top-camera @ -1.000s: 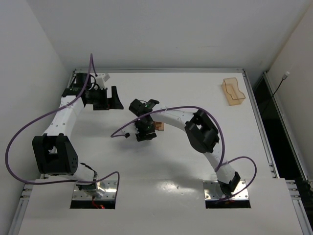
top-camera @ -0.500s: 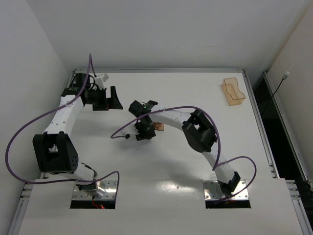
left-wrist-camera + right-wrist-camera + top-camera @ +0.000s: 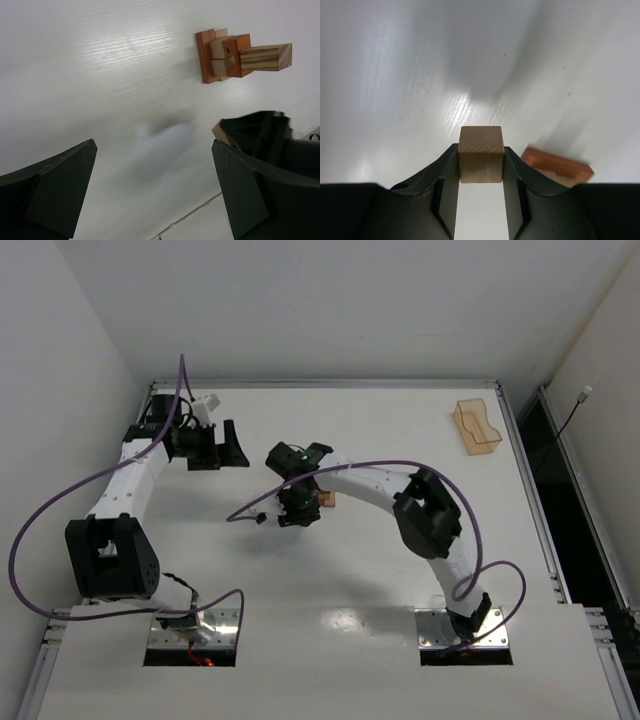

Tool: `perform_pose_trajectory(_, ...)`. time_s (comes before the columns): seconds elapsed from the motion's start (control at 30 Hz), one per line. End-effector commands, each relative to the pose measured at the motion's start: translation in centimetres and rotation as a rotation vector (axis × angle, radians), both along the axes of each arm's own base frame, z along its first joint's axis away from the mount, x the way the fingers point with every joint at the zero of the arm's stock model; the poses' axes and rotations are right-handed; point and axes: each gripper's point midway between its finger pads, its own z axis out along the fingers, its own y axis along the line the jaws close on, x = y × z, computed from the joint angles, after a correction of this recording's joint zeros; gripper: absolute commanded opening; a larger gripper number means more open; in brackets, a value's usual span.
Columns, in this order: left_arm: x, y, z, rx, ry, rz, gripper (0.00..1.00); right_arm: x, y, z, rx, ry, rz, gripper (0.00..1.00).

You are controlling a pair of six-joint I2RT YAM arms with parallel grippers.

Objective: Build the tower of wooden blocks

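The wood block tower (image 3: 326, 500) stands mid-table: a reddish-orange base with tan and reddish blocks. In the left wrist view it (image 3: 225, 55) shows a tan bar jutting out at its top. My right gripper (image 3: 297, 508) hovers just left of the tower, shut on a light tan cube (image 3: 481, 145) held between its fingertips (image 3: 481, 161). A reddish block of the tower (image 3: 558, 166) lies just right of it on the table. My left gripper (image 3: 218, 445) is open and empty at the back left, well apart from the tower; its jaws (image 3: 155, 200) stand wide.
A translucent orange plastic tray (image 3: 477, 427) sits at the back right near the table edge. Purple cables loop off both arms. White walls close in the left, back and right sides. The right gripper's dark body (image 3: 260, 137) shows below the tower in the left wrist view.
The right arm's elbow has swung to the right while its gripper stays beside the tower with the cube. The left arm has barely shifted.
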Motion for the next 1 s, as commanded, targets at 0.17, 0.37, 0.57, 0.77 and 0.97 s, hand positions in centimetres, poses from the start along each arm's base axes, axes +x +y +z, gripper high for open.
perform_pose_trajectory(0.17, -1.3, 1.0, 3.2, -0.009, -0.144, 0.08, 1.0, 0.0, 0.7, 16.1, 0.482, -0.083, -0.451, 0.0)
perform_pose_trajectory(0.37, -3.1, 2.1, 4.0, 0.029, -0.23, 0.198, 0.93, 4.4, -3.5, 20.6, 0.625, -0.291, -0.954, 0.0)
perform_pose_trajectory(0.57, -4.3, 2.4, 4.5, 0.058, -0.318, 0.204, 0.99, 5.7, -6.1, 21.0, 0.815, -0.141, -1.134, 0.0)
perform_pose_trajectory(0.77, -4.1, 1.5, 3.0, 0.04, -0.287, 0.121, 0.99, 5.9, -6.1, 21.7, 0.934, 0.002, -0.912, 0.0)
perform_pose_trajectory(0.97, -3.4, 1.4, 2.0, 0.03, -0.267, 0.112, 0.99, 7.5, -7.8, 22.8, 1.016, -0.009, -0.84, 0.0)
